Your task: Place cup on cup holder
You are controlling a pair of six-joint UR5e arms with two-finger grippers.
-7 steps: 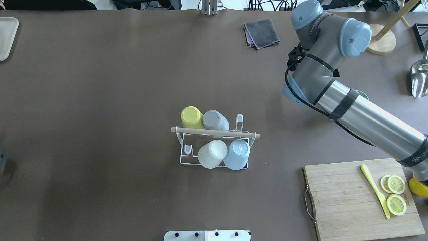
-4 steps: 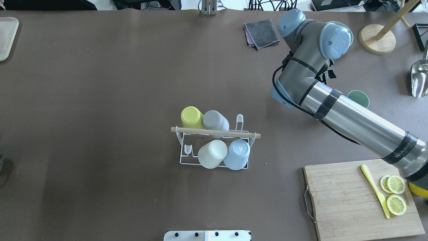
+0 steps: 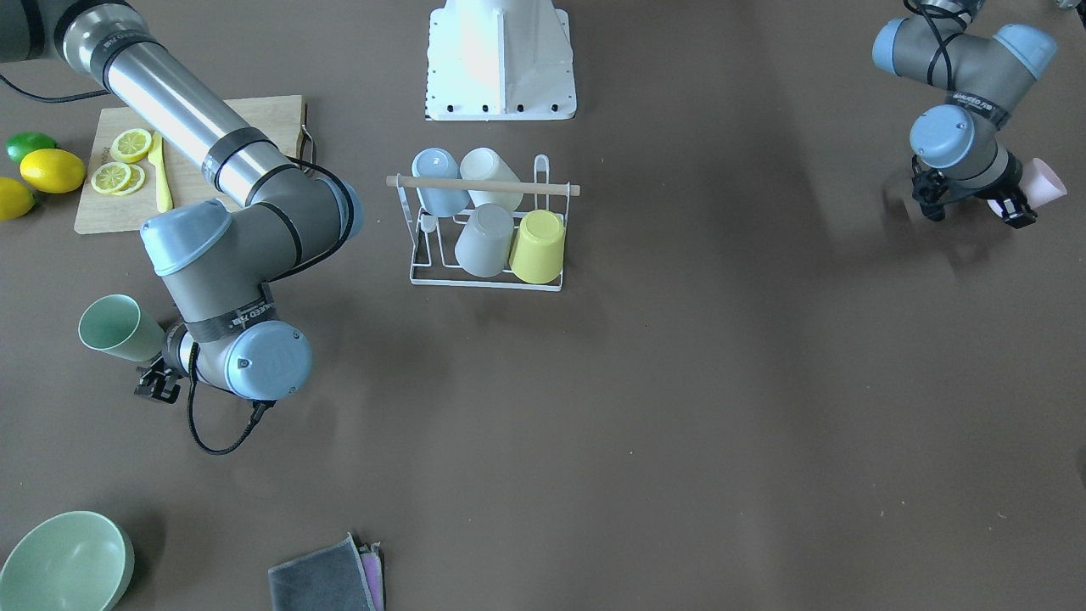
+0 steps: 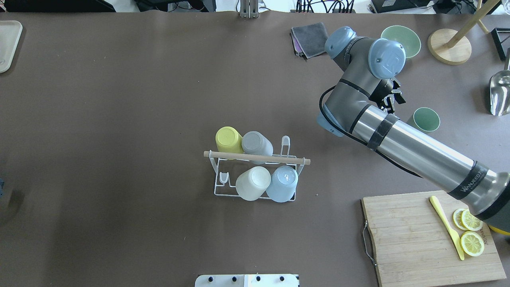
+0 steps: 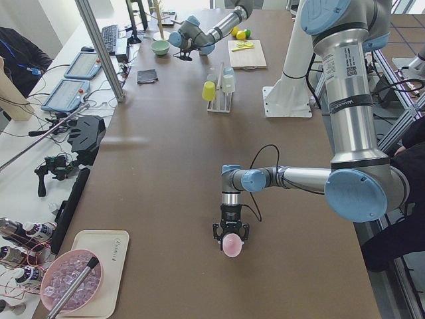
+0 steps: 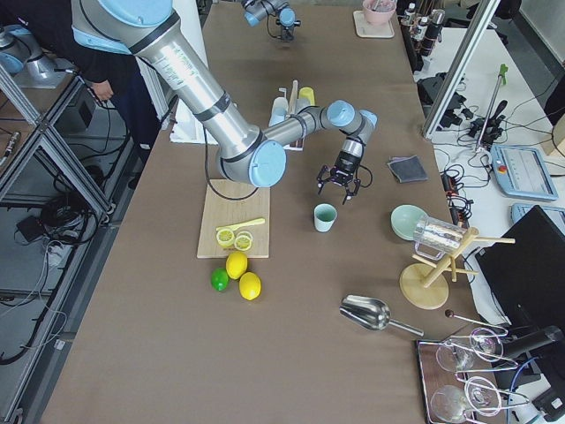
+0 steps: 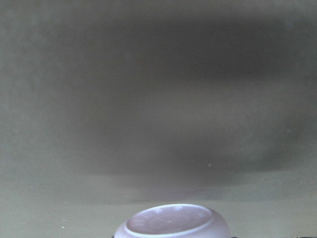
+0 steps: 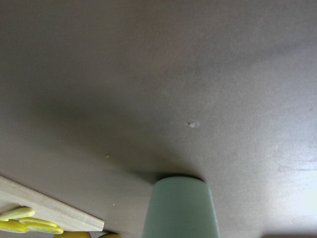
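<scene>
Far from the small white wire cup holder (image 3: 484, 185), bearing four cups (image 3: 538, 246), the left gripper (image 3: 1014, 206) clasps a pale pink plastic cup (image 3: 1045, 180). Overhead, the right gripper (image 4: 392, 97) hangs spread, empty; that cup is not yet hung.

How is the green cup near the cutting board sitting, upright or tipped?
Upright: the green cup stands on its base on the table, its open mouth facing up.
</scene>
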